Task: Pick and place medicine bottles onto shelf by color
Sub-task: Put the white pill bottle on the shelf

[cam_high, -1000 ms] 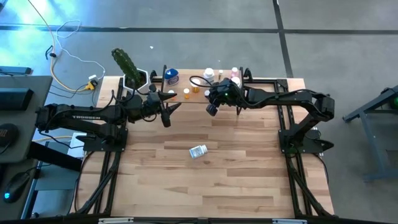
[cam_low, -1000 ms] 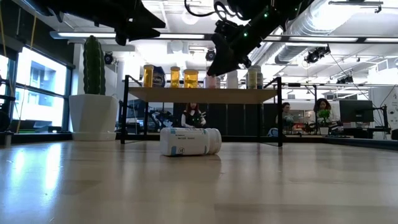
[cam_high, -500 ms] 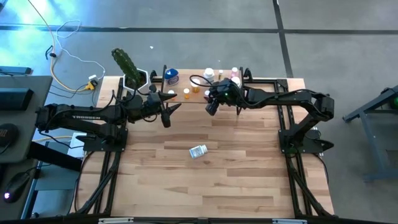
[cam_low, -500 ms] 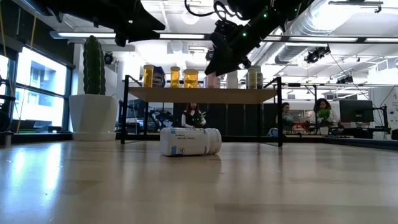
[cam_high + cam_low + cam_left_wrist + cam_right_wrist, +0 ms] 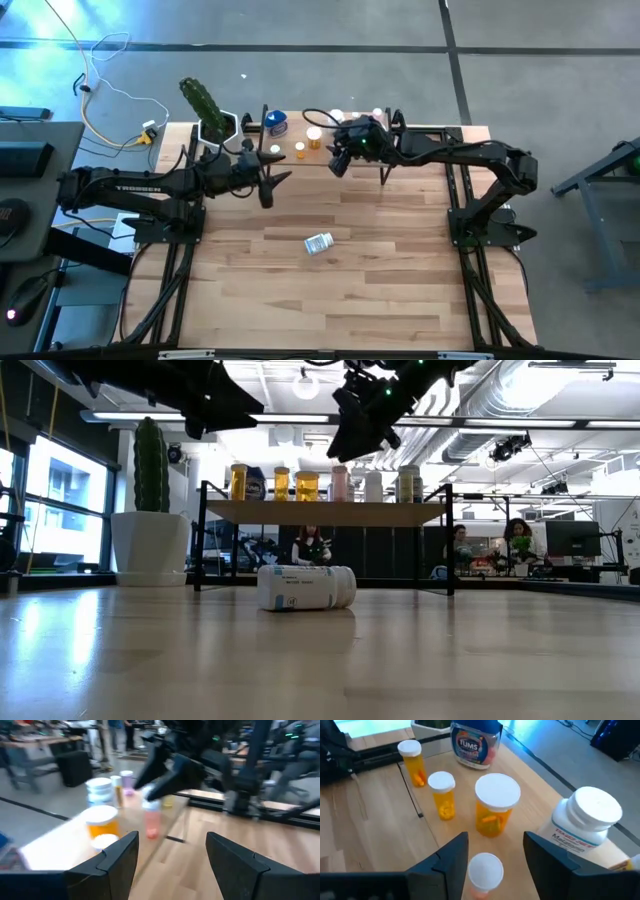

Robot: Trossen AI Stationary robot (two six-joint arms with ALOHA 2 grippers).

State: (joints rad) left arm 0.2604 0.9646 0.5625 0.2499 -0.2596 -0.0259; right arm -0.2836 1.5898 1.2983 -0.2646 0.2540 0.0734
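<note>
On the light-wood shelf (image 5: 325, 510) stand upright orange bottles (image 5: 492, 805), a blue one (image 5: 475, 742), a pink vial (image 5: 340, 483) and white ones (image 5: 582, 822), while another white bottle (image 5: 319, 243) lies sideways mid-worktop.

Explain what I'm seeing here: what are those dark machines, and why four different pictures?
These are two robot arms at a wooden table, sorting medicine bottles onto a low shelf. One camera looks straight down, one sits at table height, and one rides on each wrist. The right gripper hovers over the shelf, jaws open, just above a pink bottle that stands on its own there, beside orange bottles. The left gripper waits nearby, jaws open and empty. One white bottle lies on its side mid-table. A cactus stands in the corner.
</note>
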